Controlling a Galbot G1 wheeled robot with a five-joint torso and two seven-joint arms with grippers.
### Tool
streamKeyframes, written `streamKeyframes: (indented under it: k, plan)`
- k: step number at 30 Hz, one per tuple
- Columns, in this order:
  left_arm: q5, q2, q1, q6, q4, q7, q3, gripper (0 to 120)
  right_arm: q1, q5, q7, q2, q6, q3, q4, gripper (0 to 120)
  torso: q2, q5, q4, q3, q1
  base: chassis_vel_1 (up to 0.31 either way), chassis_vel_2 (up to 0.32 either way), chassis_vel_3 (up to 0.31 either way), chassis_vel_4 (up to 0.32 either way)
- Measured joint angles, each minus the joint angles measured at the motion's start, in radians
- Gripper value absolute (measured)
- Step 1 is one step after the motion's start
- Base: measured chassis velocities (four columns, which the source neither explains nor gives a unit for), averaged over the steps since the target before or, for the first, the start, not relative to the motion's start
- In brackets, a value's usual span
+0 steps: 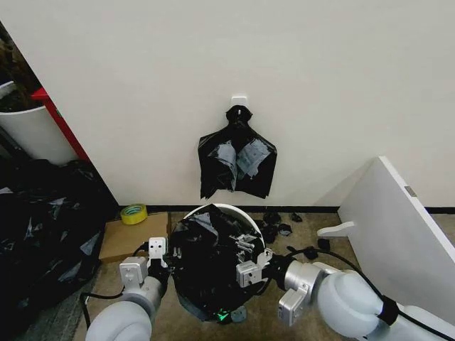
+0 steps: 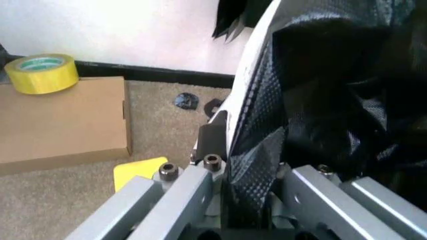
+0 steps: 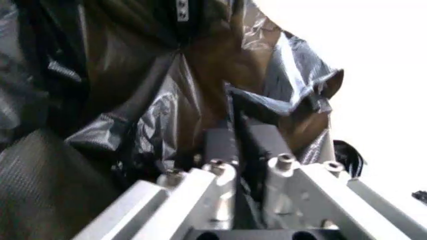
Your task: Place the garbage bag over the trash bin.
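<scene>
The trash bin (image 1: pixel 238 210) stands on the carpet in front of me, its white rim showing at the far side. The glossy black garbage bag (image 1: pixel 210 263) is draped over its mouth and hangs down its near side. My left gripper (image 1: pixel 160 254) is at the bin's left edge, shut on the bag's film (image 2: pixel 250 180) next to the white bin wall (image 2: pixel 252 70). At the bin's right edge, my right gripper (image 1: pixel 247 264) is closing on a fold of the bag (image 3: pixel 200 100), with its two pads (image 3: pixel 220 142) still slightly apart.
A knotted bunch of black bags (image 1: pixel 237 160) hangs on the wall behind the bin. A flat cardboard box (image 1: pixel 131 238) with a yellow tape roll (image 1: pixel 133 213) lies to the left, beside a black plastic heap (image 1: pixel 43 227). A white board (image 1: pixel 398 227) leans at the right.
</scene>
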Motion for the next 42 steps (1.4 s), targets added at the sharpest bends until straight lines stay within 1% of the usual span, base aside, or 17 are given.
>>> streamKeyframes:
  k: [2, 4, 5, 6, 7, 11, 12, 13, 14, 16, 19, 23, 26, 31, 35, 37, 42]
  plan:
    - [0.005, 0.003, 0.002, -0.002, 0.0, 0.007, -0.001, 1, -0.002, 0.025, 0.012, -0.001, 0.008, 0.007, 0.003, 0, 0.0, 0.0, 0.0, 0.0, 0.0, 0.0, 0.0, 0.0, 0.0]
    - [0.018, 0.008, 0.008, -0.005, 0.002, 0.024, -0.004, 1, -0.001, 0.089, 0.035, -0.003, 0.028, 0.016, 0.009, 0, 0.0, 0.0, 0.0, 0.0, 0.0, 0.0, 0.0, 0.0, 0.0]
    - [0.029, 0.013, 0.011, -0.007, 0.004, 0.036, -0.005, 1, 0.002, 0.157, 0.05, -0.007, 0.061, 0.023, 0.01, 0, 0.0, 0.0, 0.0001, 0.0, 0.0, 0.0, 0.0, 0.0, 0.0]
    - [0.029, 0.013, 0.011, -0.007, 0.004, 0.036, -0.005, 1, 0.002, 0.157, 0.05, -0.007, 0.061, 0.023, 0.01, 0, 0.0, 0.0, 0.0001, 0.0, 0.0, 0.0, 0.0, 0.0, 0.0]
    - [0.04, 0.019, 0.015, -0.01, 0.006, 0.05, -0.007, 1, 0.005, 0.225, 0.066, -0.011, 0.096, 0.031, 0.01, 0, 0.0, -0.0001, 0.0001, 0.0, 0.0, 0.0, 0.0, 0.0, 0.0]
    - [0.087, 0.034, 0.027, -0.023, 0.014, 0.094, -0.008, 1, 0.016, 0.436, 0.106, -0.022, 0.161, 0.052, 0.011, 0, 0.0, 0.0, 0.0001, 0.0, 0.0, 0.0, 0.0, 0.0, 0.0]
    - [0.093, 0.036, 0.028, -0.024, 0.014, 0.1, -0.008, 1, 0.017, 0.46, 0.11, -0.023, 0.164, 0.054, 0.011, 0, 0.0, 0.0, 0.0001, 0.0, 0.0, 0.0, 0.0, 0.0, 0.0]
    - [0.111, 0.039, 0.032, -0.028, 0.016, 0.119, -0.007, 1, 0.024, 0.53, 0.122, -0.027, 0.172, 0.06, 0.013, 0, 0.0, -0.0001, 0.0001, 0.0, 0.0, 0.0, 0.0, 0.0, 0.0]
    - [0.111, 0.039, 0.032, -0.028, 0.016, 0.119, -0.007, 1, 0.024, 0.53, 0.122, -0.027, 0.172, 0.06, 0.013, 0, 0.0, -0.0001, 0.0001, 0.0, 0.0, 0.0, 0.0, 0.0, 0.0]
    - [0.135, 0.044, 0.038, -0.036, 0.017, 0.145, -0.005, 1, 0.035, 0.631, 0.143, -0.028, 0.175, 0.066, 0.01, 0, 0.0, -0.0001, 0.0, 0.0, 0.0, 0.0, 0.0, 0.0, 0.0]
    - [0.174, 0.05, 0.049, -0.051, 0.017, 0.184, -0.003, 1, 0.059, 0.758, 0.194, -0.024, 0.154, 0.072, -0.007, 0, 0.0, -0.0001, 0.0, 0.0, 0.0, 0.0, 0.0, 0.0, 0.0]
    - [0.218, 0.058, 0.061, -0.068, 0.013, 0.225, 0.001, 1, 0.086, 0.82, 0.229, -0.021, 0.14, 0.077, -0.043, 0, 0.0, 0.0, 0.0003, 0.0, 0.0, 0.0, 0.0, 0.0, 0.0]
    - [0.257, 0.065, 0.066, -0.096, 0.012, 0.264, 0.007, 1, 0.098, 0.87, 0.253, -0.021, 0.106, 0.08, -0.077, 0, 0.0, 0.0, -0.0001, 0.0, 0.0, 0.0, 0.0, 0.0, 0.0]
    - [0.29, 0.072, 0.074, -0.139, 0.012, 0.321, 0.003, 1, 0.098, 0.889, 0.267, -0.015, 0.095, 0.085, -0.144, 0, 0.0, 0.0, 0.0, 0.0, 0.0, 0.0, 0.0, 0.0, 0.0]
    - [0.311, 0.078, 0.077, -0.16, 0.012, 0.358, 0.003, 1, 0.102, 0.879, 0.266, -0.015, 0.095, 0.088, -0.167, 0, 0.0, 0.0001, 0.0, 0.0, 0.0, 0.0, 0.0, 0.0, 0.0]
    - [0.32, 0.079, 0.076, -0.177, 0.012, 0.381, 0.003, 1, 0.107, 0.875, 0.277, -0.019, 0.074, 0.09, -0.181, 0, 0.0, 0.0, 0.0001, 0.0, 0.0, 0.0, 0.0, 0.0, 0.0]
    - [0.32, 0.08, 0.071, -0.208, 0.023, 0.39, 0.0, 1, 0.09, 0.874, 0.287, -0.045, 0.061, 0.113, -0.216, 0, 0.0, 0.0001, 0.0001, 0.0, 0.0, 0.0, 0.0, 0.0, 0.0]
